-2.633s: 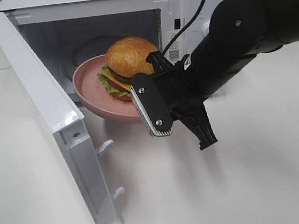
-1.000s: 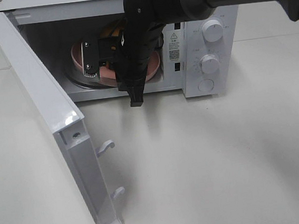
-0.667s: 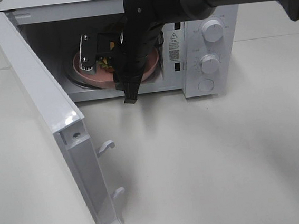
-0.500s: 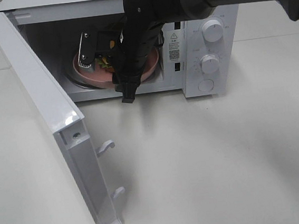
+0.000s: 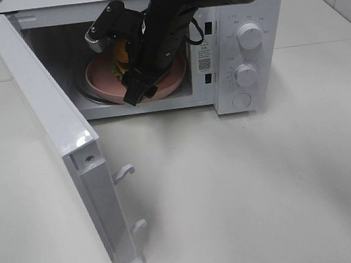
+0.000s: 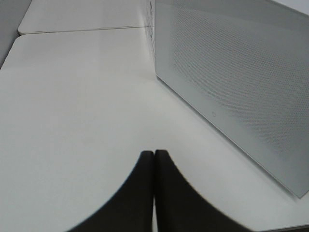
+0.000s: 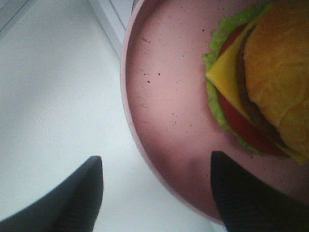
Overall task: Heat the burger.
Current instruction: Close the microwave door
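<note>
pink plate (image 5: 103, 80) let go inside the microwave (image 5: 261, 52)
the right pincer (image 5: 114, 69) has sprung wide, freeing the pink plate; the burger (image 7: 275, 67) now sits on it inside the microwave (door (image 5: 49, 112) still swung open), so withdrawing and shutting it likely come next.

No words or numbers were legible anywhere. A small white sticker (image 5: 204, 64) with a square QR-style code sat on the front of the microwave (image 5: 267, 48), just beside the right gripper (image 5: 113, 68), on its side toward the controls. Further out from the gripper, faint printed marks ringed the upper dial (image 5: 250, 35) and lower dial (image 5: 245, 74), too small to read.
</note>
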Controlling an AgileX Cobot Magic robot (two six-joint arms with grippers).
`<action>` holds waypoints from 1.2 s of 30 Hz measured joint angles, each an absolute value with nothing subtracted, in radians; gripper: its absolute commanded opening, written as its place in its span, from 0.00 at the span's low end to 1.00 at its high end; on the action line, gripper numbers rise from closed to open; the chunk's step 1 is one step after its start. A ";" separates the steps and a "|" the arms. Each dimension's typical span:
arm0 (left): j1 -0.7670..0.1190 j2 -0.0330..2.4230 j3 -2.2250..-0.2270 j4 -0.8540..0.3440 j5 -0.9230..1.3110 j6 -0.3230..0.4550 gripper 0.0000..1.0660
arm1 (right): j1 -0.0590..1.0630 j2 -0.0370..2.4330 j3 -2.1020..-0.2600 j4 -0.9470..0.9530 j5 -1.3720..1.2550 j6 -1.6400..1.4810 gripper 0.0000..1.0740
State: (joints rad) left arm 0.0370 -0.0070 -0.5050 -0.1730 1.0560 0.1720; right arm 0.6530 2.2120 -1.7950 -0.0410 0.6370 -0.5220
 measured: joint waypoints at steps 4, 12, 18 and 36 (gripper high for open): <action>0.037 -0.007 -0.505 -0.173 1.056 0.172 0.00 | 0.653 2.211 -1.795 -0.038 0.675 -0.448 0.61; 0.037 -0.007 -0.505 -0.173 1.056 0.172 0.00 | 0.653 2.185 -1.795 -0.038 0.736 -0.303 0.61; 0.037 -0.007 -0.505 -0.173 1.056 0.172 0.00 | 0.653 2.166 -1.795 -0.037 0.774 -0.244 0.61; 0.037 -0.007 -0.505 -0.173 1.056 0.172 0.00 | 0.653 2.119 -1.795 -0.008 1.089 -0.065 0.61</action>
